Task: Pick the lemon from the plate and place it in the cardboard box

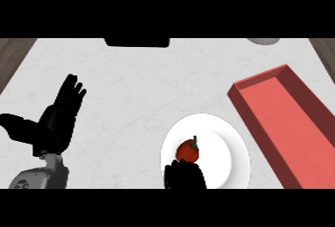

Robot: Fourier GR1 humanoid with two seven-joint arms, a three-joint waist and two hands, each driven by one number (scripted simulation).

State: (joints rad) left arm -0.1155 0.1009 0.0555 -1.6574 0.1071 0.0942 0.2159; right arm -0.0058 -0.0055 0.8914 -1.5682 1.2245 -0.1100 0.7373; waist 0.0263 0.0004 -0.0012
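Note:
A white plate point(226, 146) lies at the counter's near middle. On it sits a small red fruit with a green stem point(189, 150); it looks like a red pepper, not a lemon. My right hand point(185, 176) comes in from the lower edge over the plate's near rim, fingers straight, with the tips at the fruit's near side and not curled round it. A long red open box point(288, 119) lies slanted just right of the plate, with nothing inside it. My left hand point(57, 119) rests open at the left, fingers up.
A black object point(137, 42) sits at the counter's far edge, and a pale rounded object point(263, 41) at the far right. Wooden floor shows past the counter's far corners. Bare white counter lies between the left hand and the plate.

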